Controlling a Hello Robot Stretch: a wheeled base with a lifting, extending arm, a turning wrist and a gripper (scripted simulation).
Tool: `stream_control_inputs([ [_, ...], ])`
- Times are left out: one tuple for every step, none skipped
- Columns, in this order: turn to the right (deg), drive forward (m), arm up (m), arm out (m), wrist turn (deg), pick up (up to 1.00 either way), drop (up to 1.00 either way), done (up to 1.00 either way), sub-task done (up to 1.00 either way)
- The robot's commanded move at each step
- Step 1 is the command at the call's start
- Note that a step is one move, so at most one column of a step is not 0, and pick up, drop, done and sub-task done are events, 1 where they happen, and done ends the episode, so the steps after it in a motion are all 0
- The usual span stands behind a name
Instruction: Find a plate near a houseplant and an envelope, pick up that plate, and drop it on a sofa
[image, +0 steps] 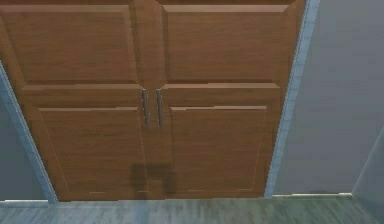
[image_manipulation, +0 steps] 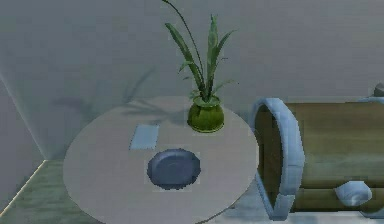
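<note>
A wide wooden double door (image: 150, 100) stands dead ahead in the forward view, its two leaves meeting at a pair of slim metal handles (image: 152, 107) set side by side at mid-height. A pale blue-grey frame (image: 289, 110) borders the door, with a plain grey wall (image: 345, 100) past it on the forward view's right and a strip of greenish plank floor (image: 200, 212) along the bottom.

Out to the arm side, a round, pale surface (image_manipulation: 100, 170) carries the task's things. The plate (image_manipulation: 174, 168), a dark blue-grey disc with a slightly wavy rim, lies flat well in from the surface's near edge, a little toward the arm side view's right of the surface's middle. Just beyond it and slightly to the view's left lies a pale rectangular envelope (image_manipulation: 146, 135), flat, close to the plate but not touching it. A houseplant (image_manipulation: 205, 92) with long, narrow green leaves rises from a glossy green pot (image_manipulation: 206, 118) at the far side of the surface, beyond the plate and to the view's right of the envelope.

Just beside the surface on the arm side view's right stands a brown seat (image_manipulation: 330, 140) with a rounded blue-grey arm (image_manipulation: 283, 150); it looks like a sofa.

The state of the jaws cannot be told, so places are given here against the surface and its things.
</note>
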Motion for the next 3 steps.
stream_control_inputs([
  [0.0,0.00,0.30,0.00,0.0,0.00,0.00,0.00,0.00],
  [0.0,0.00,0.00,0.28,0.0,0.00,0.00,0.00,0.00],
  [0.0,0.00,0.00,0.00,45.0,0.00,0.00,0.00,0.00],
])
